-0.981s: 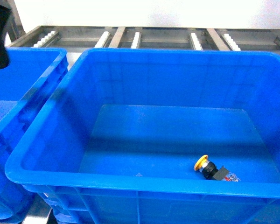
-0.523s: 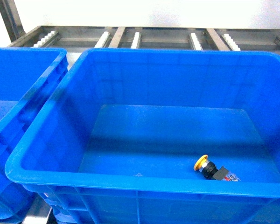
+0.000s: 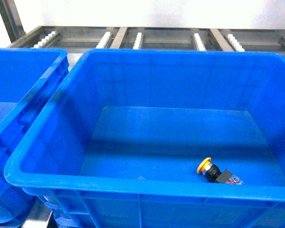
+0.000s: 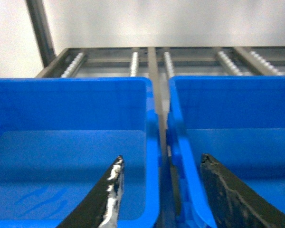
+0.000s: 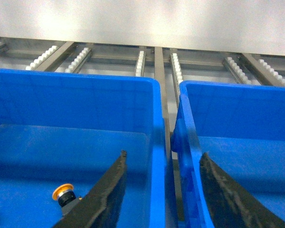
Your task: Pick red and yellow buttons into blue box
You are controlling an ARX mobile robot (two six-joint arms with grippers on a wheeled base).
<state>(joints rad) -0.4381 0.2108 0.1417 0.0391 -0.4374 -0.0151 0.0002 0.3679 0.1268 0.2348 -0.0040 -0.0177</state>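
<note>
yellow button: body partly behind right fingers | blue box: cut off at bottom edge

The blue box is a bright, even blue on its rim, walls and floor, with a darker blue band of shadow across the floor. On that floor, near the front wall, the yellow button has an orange-yellow cap, a thin silver ring and a black body; a small pale piece with red marks sits at the body's end. To the left of the blue box, a second crate shows the same bright blue. Behind the blue box, the roller rack is grey metal with rows of white rollers. The wall behind is plain white. The fingers are black, with shiny silver scuffs on the left arm's one.
</note>
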